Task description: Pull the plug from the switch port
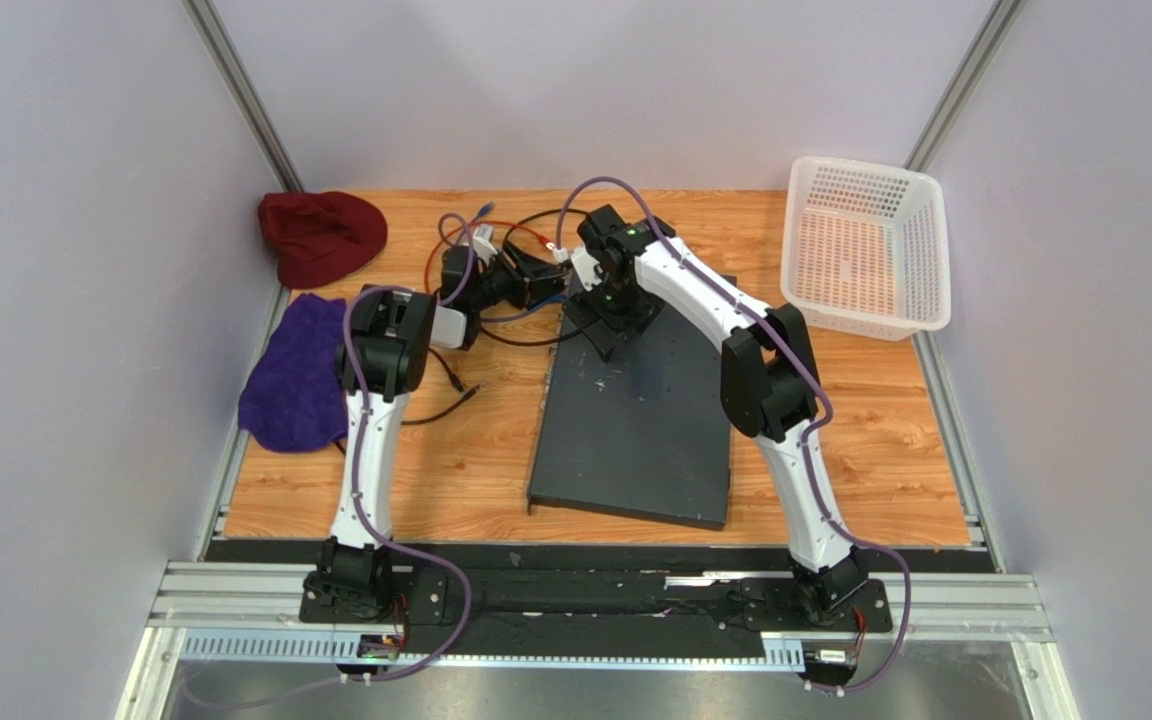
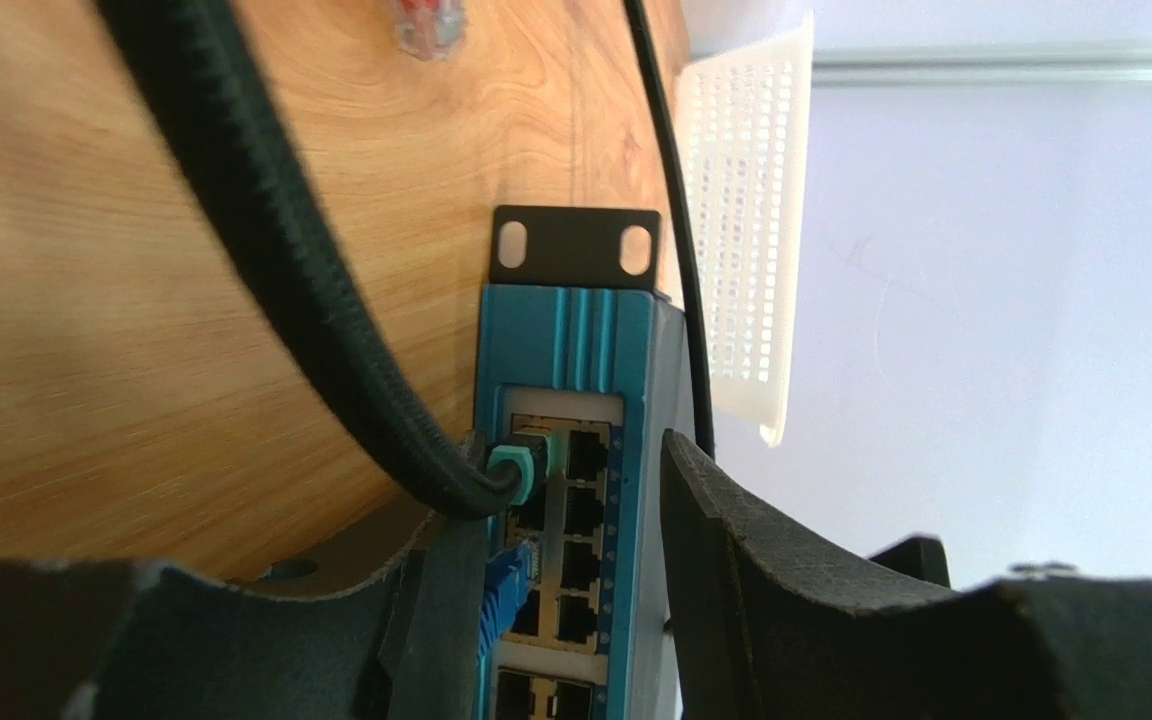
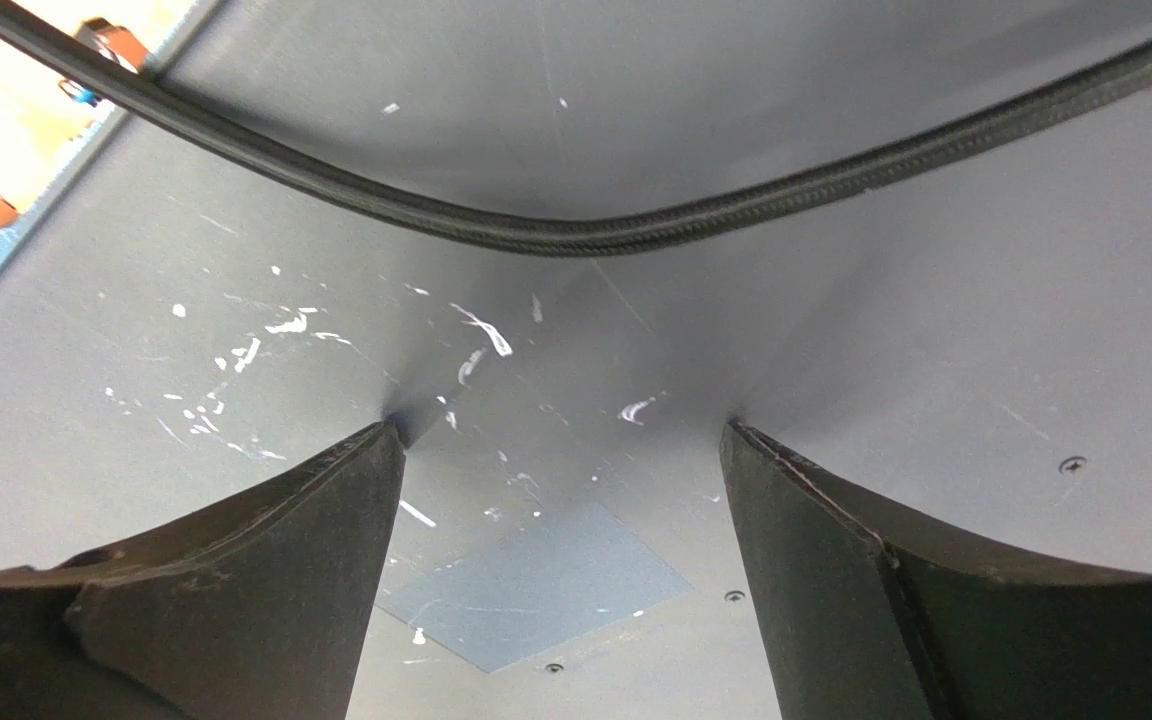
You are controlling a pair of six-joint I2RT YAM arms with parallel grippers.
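The big, flat, dark grey metal switch (image 1: 635, 420) lies in the middle of the wooden table (image 1: 462, 465). A green-tipped plug (image 2: 512, 473) on a thick black cable (image 2: 282, 255) sits in a port on the switch's blue front. The left gripper (image 2: 560, 510) faces that front with its fingers apart, and the plug shows between them. The right gripper (image 3: 560, 435) also has its fingers apart, with the tips down against the switch's scuffed top. A white mesh basket (image 1: 863, 248) stands well off to the switch's right.

Wooden table (image 1: 462, 465), dark grey switch (image 1: 635, 428), white basket (image 1: 863, 248), maroon cloth (image 1: 321, 236), purple cloth (image 1: 297, 375), black cable (image 2: 285, 263)
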